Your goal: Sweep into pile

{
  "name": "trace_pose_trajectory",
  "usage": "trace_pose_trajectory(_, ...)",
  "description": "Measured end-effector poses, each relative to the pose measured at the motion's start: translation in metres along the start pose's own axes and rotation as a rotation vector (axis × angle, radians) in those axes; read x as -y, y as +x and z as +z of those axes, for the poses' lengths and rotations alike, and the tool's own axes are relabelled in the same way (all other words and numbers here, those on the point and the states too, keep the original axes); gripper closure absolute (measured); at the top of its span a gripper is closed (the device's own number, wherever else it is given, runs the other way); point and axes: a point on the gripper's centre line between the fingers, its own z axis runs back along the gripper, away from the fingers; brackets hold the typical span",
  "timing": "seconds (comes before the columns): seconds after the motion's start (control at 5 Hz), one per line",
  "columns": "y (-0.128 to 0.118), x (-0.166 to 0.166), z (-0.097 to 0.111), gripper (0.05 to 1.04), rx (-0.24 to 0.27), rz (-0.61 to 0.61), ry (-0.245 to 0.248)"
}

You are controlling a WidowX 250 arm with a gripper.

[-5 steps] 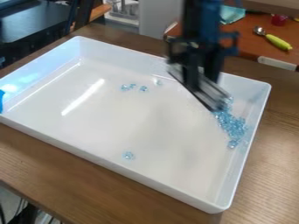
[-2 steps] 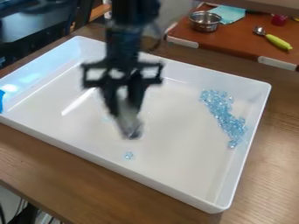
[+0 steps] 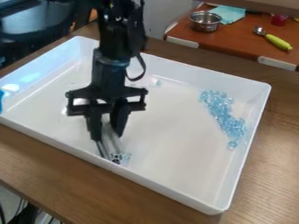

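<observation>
The black gripper [image 3: 107, 134] is low over the left half of the white tray, close to its front wall. Between its fingers it has a flat, greyish sweeping blade [image 3: 112, 142], which slants down to the tray floor. Light blue beads [image 3: 126, 157] lie at the blade's lower end, partly hidden by it. An elongated pile of the same beads [image 3: 225, 116] stretches along the right side of the tray. One small group of beads [image 3: 156, 82] lies near the back wall, to the right of the arm.
Low walls surround the white tray [image 3: 175, 197] on a wooden table [image 3: 52, 162]. Behind it, a brown surface holds a metal pot [image 3: 205, 21], a teal cloth [image 3: 227, 14] and a spoon with a yellow-green handle [image 3: 278, 42]. Something blue [image 3: 1, 99] touches the left edge.
The gripper has gone from beside the right-hand pile across to the left, then down toward the front wall, carrying the blade to the front beads. The pile looks the same as half a second ago.
</observation>
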Motion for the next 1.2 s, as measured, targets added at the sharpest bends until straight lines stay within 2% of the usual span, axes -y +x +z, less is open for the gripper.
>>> trace_pose_trajectory(0.4,-0.005,0.014,-0.007,0.714,0.01,0.006,0.019)
trace_pose_trajectory(0.6,-0.004,0.031,-0.004,0.714,-0.009,0.027,0.034)
trace_pose_trajectory(1.0,-0.015,0.096,0.011,0.714,-0.07,0.054,0.019)
trace_pose_trajectory(1.2,-0.015,0.126,0.016,0.714,-0.075,0.064,0.02)
